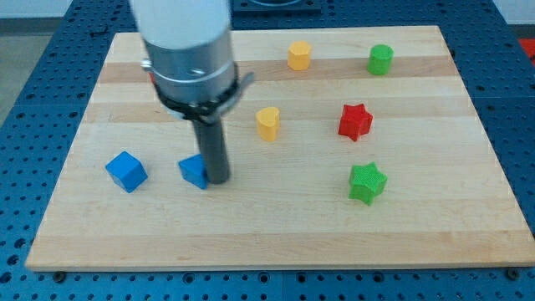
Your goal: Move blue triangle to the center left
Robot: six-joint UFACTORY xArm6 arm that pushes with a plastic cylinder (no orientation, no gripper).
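Presently, my tip is pressing against the right side of the blue triangle, which is sitting at the lower left of the wooden board, just right of the blue cube. Being a bare rod, it is clamping nothing. Small, rigid and probably light, the triangle is likely sliding easily but pivoting if pushed off-centre; contact belongs squarely on its right face, steering leftward and upward.

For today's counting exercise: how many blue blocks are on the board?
2: a blue cube at the view's lower left, and a blue triangle to its right, touching my tip. The arm could hide others.
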